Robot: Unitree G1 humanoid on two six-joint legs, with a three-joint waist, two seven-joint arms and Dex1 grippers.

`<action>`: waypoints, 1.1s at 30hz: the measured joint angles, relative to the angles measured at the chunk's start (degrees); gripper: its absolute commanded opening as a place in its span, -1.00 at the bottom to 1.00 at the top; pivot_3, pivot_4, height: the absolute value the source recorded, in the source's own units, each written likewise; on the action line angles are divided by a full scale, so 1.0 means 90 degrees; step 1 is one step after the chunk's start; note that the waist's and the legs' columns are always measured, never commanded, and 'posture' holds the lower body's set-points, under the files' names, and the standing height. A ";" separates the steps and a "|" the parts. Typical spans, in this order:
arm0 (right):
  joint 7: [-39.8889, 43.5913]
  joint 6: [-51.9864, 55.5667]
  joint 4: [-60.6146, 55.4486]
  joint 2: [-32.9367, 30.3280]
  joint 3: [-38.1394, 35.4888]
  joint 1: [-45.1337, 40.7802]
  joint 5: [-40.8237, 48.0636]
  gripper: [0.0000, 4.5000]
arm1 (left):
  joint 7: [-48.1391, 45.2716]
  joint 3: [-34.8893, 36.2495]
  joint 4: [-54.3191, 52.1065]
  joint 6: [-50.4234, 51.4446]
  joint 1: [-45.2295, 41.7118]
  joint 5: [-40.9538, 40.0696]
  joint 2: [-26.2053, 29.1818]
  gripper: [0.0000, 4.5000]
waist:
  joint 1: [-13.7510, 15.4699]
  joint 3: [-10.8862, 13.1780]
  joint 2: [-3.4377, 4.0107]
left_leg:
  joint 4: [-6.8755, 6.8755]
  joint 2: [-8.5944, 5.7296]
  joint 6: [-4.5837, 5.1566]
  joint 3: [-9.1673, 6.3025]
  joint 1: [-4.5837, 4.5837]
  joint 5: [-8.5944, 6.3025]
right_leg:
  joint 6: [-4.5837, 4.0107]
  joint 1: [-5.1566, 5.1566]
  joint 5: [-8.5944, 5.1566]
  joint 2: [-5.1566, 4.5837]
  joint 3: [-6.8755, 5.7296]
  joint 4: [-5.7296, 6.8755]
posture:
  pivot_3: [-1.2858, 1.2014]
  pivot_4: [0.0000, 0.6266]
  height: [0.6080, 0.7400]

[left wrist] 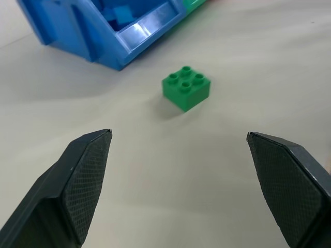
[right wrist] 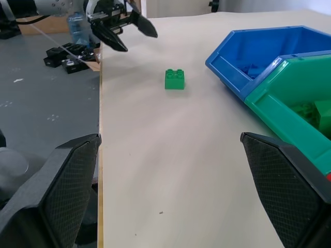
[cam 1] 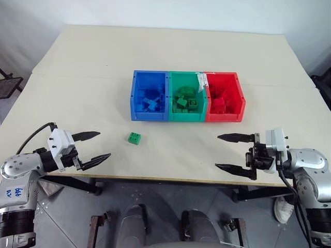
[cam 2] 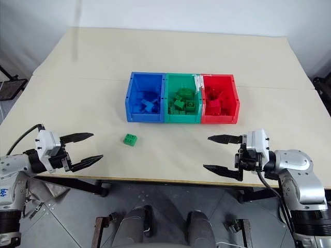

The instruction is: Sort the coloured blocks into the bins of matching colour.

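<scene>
Green block (cam 1: 135, 138) loose on table (cam 1: 170, 57)

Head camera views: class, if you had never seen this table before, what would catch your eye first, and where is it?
First, the three joined bins at mid-table: blue bin on the left, green bin in the middle, red bin on the right, each holding blocks of its own colour. Next, one green block lying alone on the table in front of the blue bin. At the near edge, the left gripper and right gripper stand open, holding nothing.

Green block (cam 1: 135, 138), blue bin (cam 1: 150, 76), green bin (cam 1: 186, 76), red bin (cam 1: 223, 77), cream table (cam 1: 155, 51)
</scene>
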 measured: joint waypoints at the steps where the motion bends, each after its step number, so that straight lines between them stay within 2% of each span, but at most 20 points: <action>1: 0.0053 0.0012 0.0016 -0.0036 0.0005 0.0000 0.0000 1.00 | 0.0021 -0.0004 -0.0063 0.0043 -0.0001 -0.0003 0.0021 0.97 | -0.0004 0.0000 0.0000 | -0.0001 0.0000 -0.0002 0.0002 0.0000 -0.0001 | 0.0000 -0.0002 0.0000 0.0000 0.0000 0.0000 | 0.03 -0.52 1.00; 4: 0.0161 0.0027 0.0030 -0.0109 0.0000 0.0018 -0.0002 1.00 | 0.0088 -0.0191 -0.0111 0.0131 -0.0118 0.0015 0.0071 0.97 | -0.0004 0.0000 0.0001 | -0.0001 0.0007 -0.0007 0.0010 0.0002 -0.0004 | 0.0000 -0.0005 0.0000 0.0004 0.0000 0.0000 | 0.03 -0.52 1.00; 8: 0.0168 0.0026 0.0020 -0.0178 -0.0038 0.0150 -0.0035 1.00 | 0.0309 -0.0872 -0.0163 0.0452 -0.0666 0.0213 0.0015 0.97 | 0.0022 0.0000 0.0000 | 0.0005 0.0005 -0.0004 0.0013 0.0001 -0.0004 | 0.0001 -0.0003 0.0000 0.0004 0.0002 -0.0001 | 0.03 -0.52 1.00; 14: -0.0082 0.0022 -0.0102 -0.0202 -0.0155 0.0571 -0.0077 1.00 | 0.1651 -0.1497 -0.0780 0.1660 -0.0760 0.0504 -0.0688 0.97 | -0.0020 0.0000 0.0000 | 0.0005 0.0019 -0.0009 0.0021 0.0003 -0.0008 | 0.0004 -0.0008 0.0002 0.0015 0.0011 0.0000 | 0.03 -0.52 1.00; 17: -0.0246 0.0032 -0.0365 -0.0202 -0.0226 0.0801 -0.0070 1.00 | 0.1871 -0.1747 -0.0958 0.1818 -0.0671 0.0646 -0.0716 0.97 | -0.0012 -0.0001 0.0000 | 0.0005 0.0029 -0.0016 0.0020 0.0007 -0.0006 | 0.0003 -0.0009 0.0002 0.0030 0.0016 0.0000 | 0.03 -0.52 1.00; 20: -0.0387 0.0146 -0.0623 -0.0202 -0.0263 0.0934 -0.0041 1.00 | 0.2146 -0.1810 -0.0852 0.1989 -0.0728 0.0859 -0.0703 0.70 | -0.0001 -0.0001 0.0000 | 0.0007 0.0030 -0.0018 0.0018 0.0007 -0.0006 | -0.0001 -0.0008 0.0004 0.0033 0.0020 -0.0001 | 0.03 -0.52 1.00; 28: -0.0822 0.0552 -0.1165 -0.0203 -0.0331 0.0957 0.0136 1.00 | 0.2283 -0.1923 -0.0765 0.2045 -0.0806 0.0902 -0.0802 -0.47 | 0.0011 -0.0003 0.0004 | 0.0006 0.0030 -0.0019 0.0018 0.0007 -0.0011 | -0.0003 -0.0003 0.0005 0.0032 0.0021 -0.0012 | 0.03 -0.52 1.00; 30: -0.0893 0.0624 -0.1251 -0.0203 -0.0328 0.0922 0.0145 1.00 | 0.2300 -0.1943 -0.0764 0.1985 -0.0785 0.0902 -0.0860 -0.71 | 0.0012 -0.0004 0.0006 | 0.0006 0.0030 -0.0018 0.0018 0.0007 -0.0011 | -0.0004 -0.0002 0.0005 0.0032 0.0021 -0.0013 | 0.03 -0.52 1.00; 33: -0.1009 0.0751 -0.1298 -0.0203 -0.0316 0.0794 0.0149 1.00 | 0.2305 -0.1951 -0.0739 0.1860 -0.0747 0.0886 -0.0938 -0.71 | 0.0012 -0.0005 0.0007 | 0.0006 0.0031 -0.0018 0.0017 0.0007 -0.0011 | -0.0004 -0.0002 0.0005 0.0032 0.0021 -0.0013 | 0.03 -0.52 1.00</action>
